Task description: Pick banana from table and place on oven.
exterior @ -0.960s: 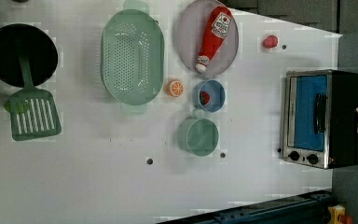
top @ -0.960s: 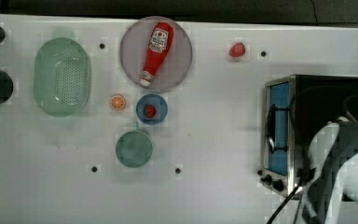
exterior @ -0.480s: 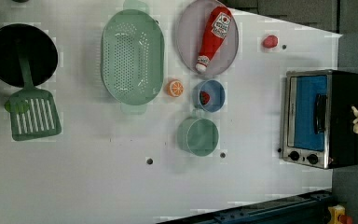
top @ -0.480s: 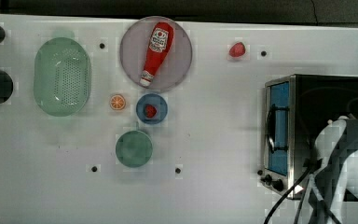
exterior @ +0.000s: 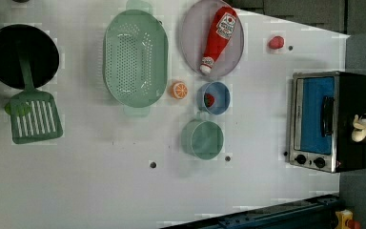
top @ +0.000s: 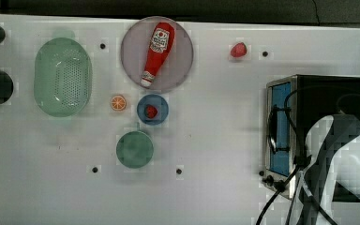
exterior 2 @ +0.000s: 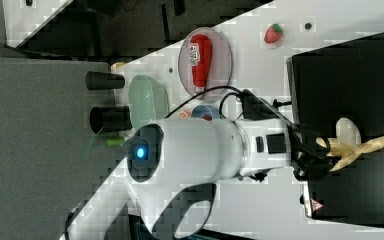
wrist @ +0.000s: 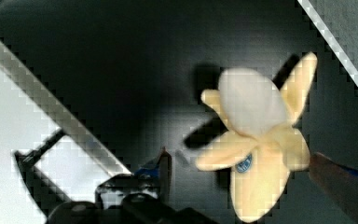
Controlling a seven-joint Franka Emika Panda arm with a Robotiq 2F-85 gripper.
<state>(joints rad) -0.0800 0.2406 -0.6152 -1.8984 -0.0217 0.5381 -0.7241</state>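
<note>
Resting on the black toaster oven's (exterior 2: 350, 75) top, your peeled yellow plush banana (wrist: 256, 154) sits w/ gripper (wrist: 242, 163) fingers spread wide.

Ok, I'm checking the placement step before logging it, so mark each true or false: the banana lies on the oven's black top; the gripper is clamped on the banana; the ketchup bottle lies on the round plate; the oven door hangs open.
1. The banana lies on the oven top: true.
2. The gripper is clamped on it: false, its jaws stand open on either side.
3. The ketchup bottle lies on the plate: true.
4. The oven door hangs open: false, it is closed.
</note>
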